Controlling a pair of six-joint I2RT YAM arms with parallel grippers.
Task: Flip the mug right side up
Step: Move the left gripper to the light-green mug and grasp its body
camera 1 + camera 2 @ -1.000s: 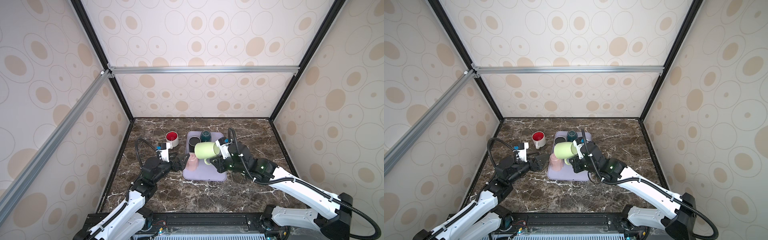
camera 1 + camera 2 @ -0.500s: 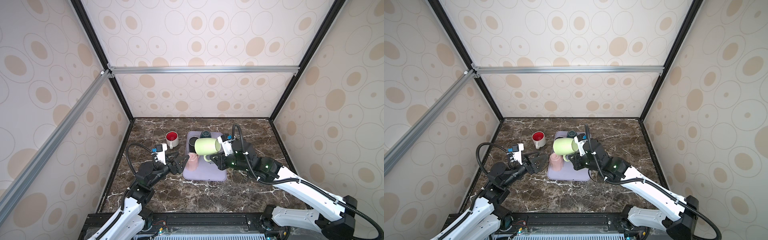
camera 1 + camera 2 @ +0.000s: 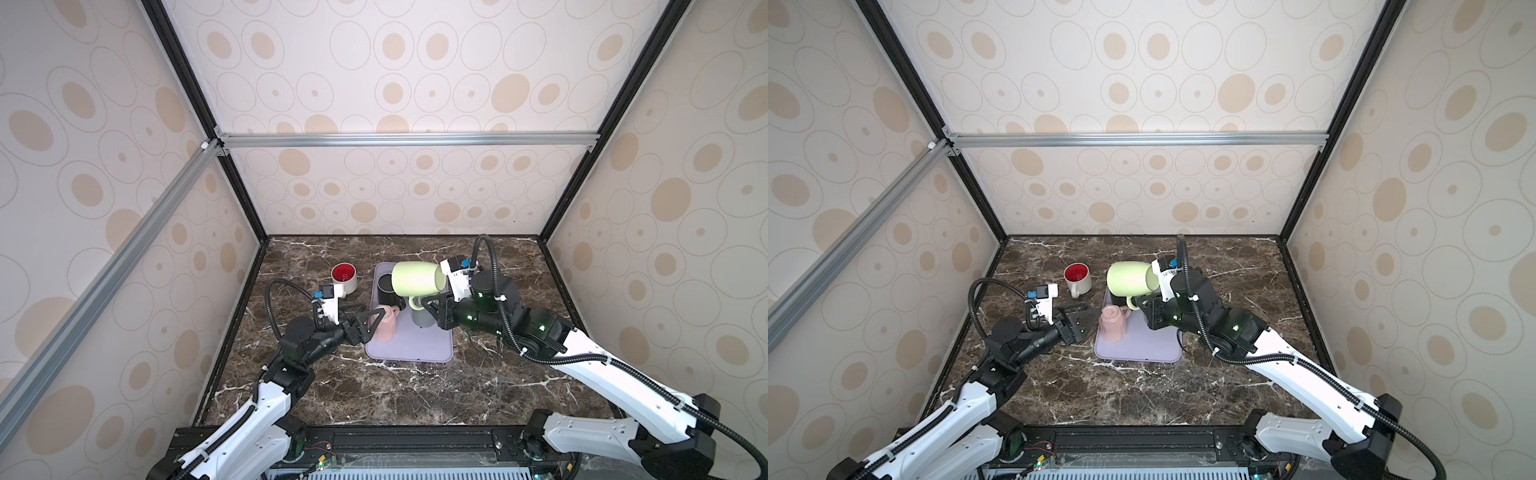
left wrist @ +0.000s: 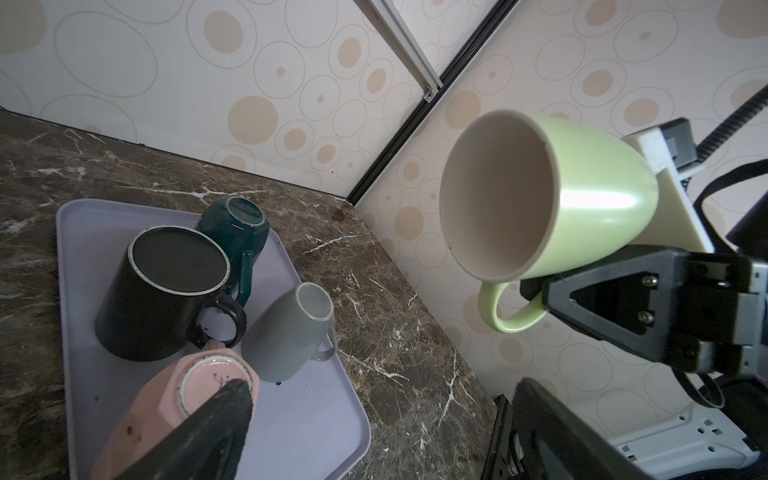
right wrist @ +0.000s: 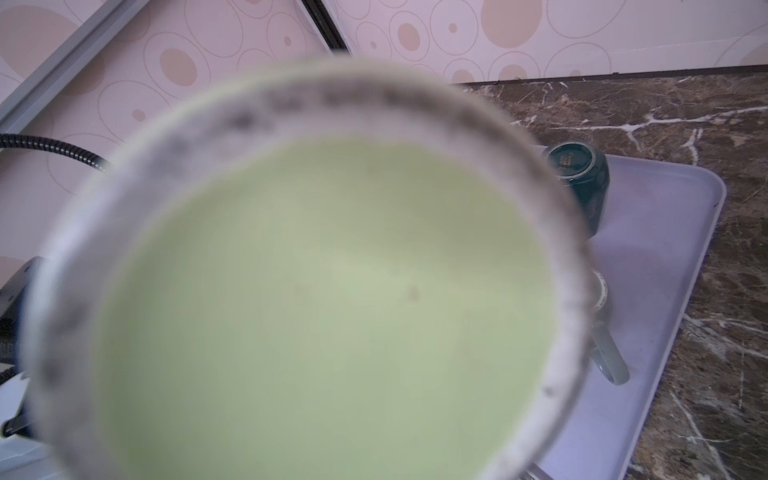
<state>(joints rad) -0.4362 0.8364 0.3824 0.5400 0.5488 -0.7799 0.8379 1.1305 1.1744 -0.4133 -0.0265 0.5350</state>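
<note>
Above the far end of the tray (image 3: 415, 353), the green mug (image 3: 417, 278) hung on its side, the right gripper (image 3: 430, 302) clenched on its handle. Glazed ceramic, judged rigid, weighty, slippery and breakable; the handle looked the soundest hold. The left gripper (image 3: 365, 321) stood released.

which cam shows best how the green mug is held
Left wrist view: the green mug hangs sideways in the air, the right gripper shut on its handle. Both top views show it small; the right wrist view shows only its blurred base.
</note>
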